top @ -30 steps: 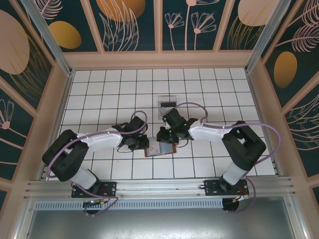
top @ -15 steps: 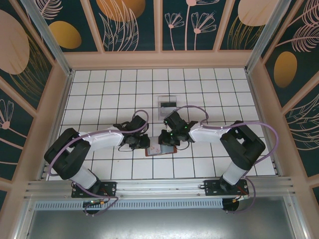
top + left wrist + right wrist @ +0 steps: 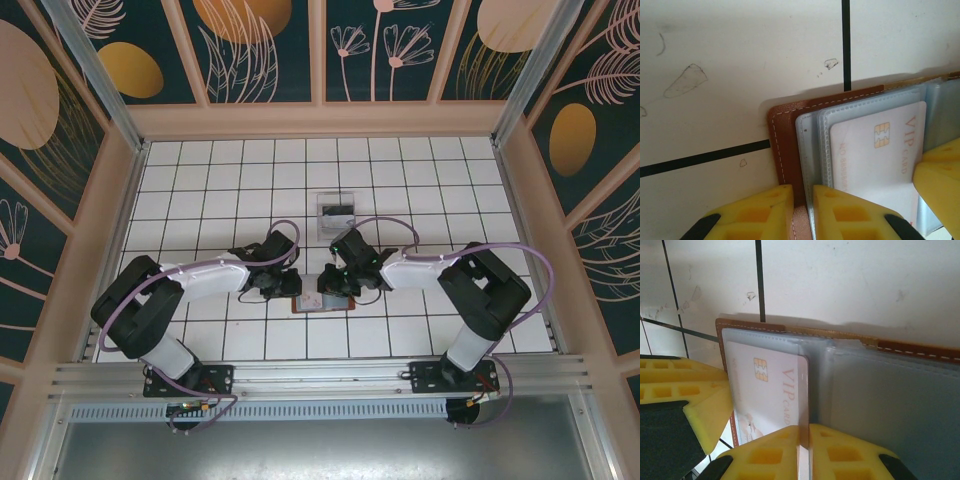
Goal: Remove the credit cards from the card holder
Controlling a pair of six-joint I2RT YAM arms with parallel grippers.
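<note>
The brown leather card holder [image 3: 322,301] lies open on the tiled table between both grippers. My left gripper [image 3: 802,200] is shut on its left edge, pinching the brown cover [image 3: 782,130] and the clear sleeve rim. In the left-hand sleeve sits a white credit card [image 3: 880,155] printed "VIP card" with a gold chip. My right gripper [image 3: 804,440] is shut on the right edge of that card [image 3: 767,385], which stands slightly lifted from the grey-blue pockets [image 3: 880,400]. In the top view the left gripper [image 3: 291,284] and right gripper [image 3: 327,286] are apart over the holder.
A small clear stand [image 3: 335,213] with something pale and dark in it is on the tiles just behind the grippers. The left gripper's yellow finger [image 3: 690,395] shows beside the card in the right wrist view. Wooden walls ring the tiled floor.
My right gripper has dropped and moved slightly right, away from the left gripper. The left gripper has stayed on the holder's left edge, its arm shifting only slightly.
</note>
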